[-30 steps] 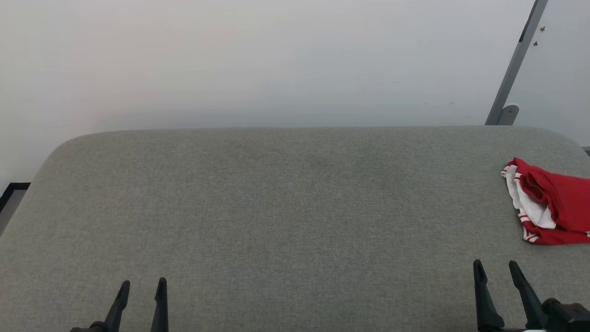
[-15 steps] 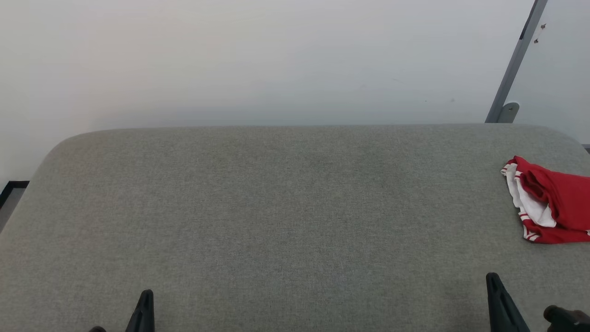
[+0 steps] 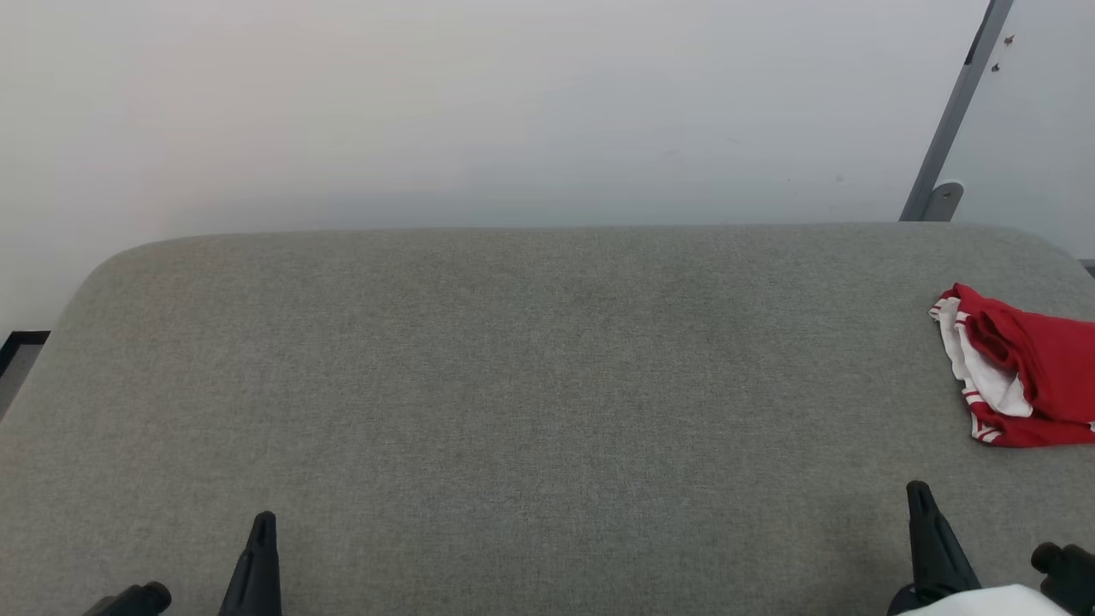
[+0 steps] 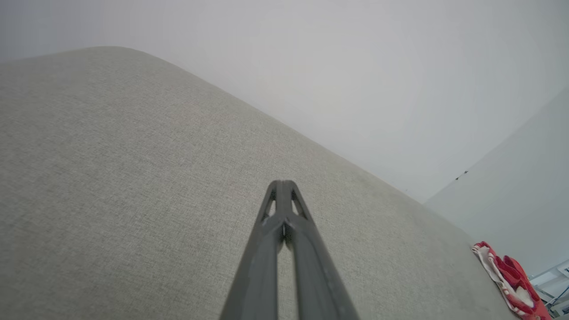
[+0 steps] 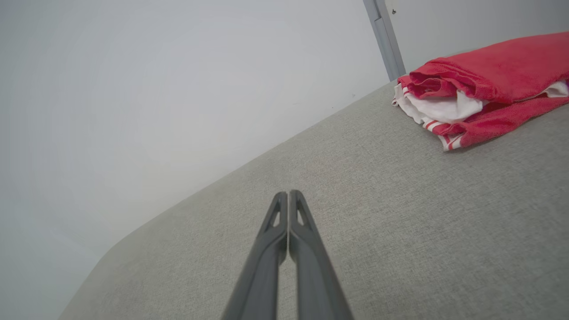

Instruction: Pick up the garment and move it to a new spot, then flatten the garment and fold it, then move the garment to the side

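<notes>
red garment (image 3: pixel 1026 368) folded, far right of grey cushion (image 3: pixel 513 385)

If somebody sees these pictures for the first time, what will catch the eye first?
The red and white garment stands out at once: it lies folded at the right side of the wide grey fabric surface. Next come the two dark grippers at the near edge in the head view, the left gripper and the right gripper, both shut, holding nothing, apart from the garment.

grey fabric surface (image 3: pixel 513 385) | pale wall (image 3: pixel 428 111) behind | slanted grey metal bar (image 3: pixel 958 111) upper right
</notes>
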Controlling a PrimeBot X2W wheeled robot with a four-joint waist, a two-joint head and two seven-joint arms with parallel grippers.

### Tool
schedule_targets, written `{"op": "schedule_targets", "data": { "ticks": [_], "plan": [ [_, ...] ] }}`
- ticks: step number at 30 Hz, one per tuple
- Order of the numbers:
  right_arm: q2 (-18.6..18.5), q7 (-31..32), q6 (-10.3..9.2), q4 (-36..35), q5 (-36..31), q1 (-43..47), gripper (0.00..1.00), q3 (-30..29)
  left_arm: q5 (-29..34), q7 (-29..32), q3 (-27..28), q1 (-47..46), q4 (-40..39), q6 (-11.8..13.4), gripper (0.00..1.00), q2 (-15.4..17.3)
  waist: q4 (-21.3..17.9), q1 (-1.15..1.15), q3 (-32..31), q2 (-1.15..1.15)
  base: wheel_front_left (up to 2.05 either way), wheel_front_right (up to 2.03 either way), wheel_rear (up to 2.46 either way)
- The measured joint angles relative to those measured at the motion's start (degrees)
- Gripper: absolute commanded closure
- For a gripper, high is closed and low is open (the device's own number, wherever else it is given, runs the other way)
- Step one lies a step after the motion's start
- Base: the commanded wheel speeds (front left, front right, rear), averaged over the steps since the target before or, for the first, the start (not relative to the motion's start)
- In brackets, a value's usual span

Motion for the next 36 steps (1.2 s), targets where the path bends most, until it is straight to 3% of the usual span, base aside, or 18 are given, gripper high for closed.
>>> {"op": "schedule_targets", "data": {
  "ticks": [36],
  "plan": [
    [0.27,7.14,-0.01,1.24,26.48,-5.98,1.0,-0.9,-26.28,7.2,2.02,-6.58,2.0,0.0,1.0,-1.27,-0.52,0.0,1.61,0.0,0.0,0.0,0.0]
  ]
}}
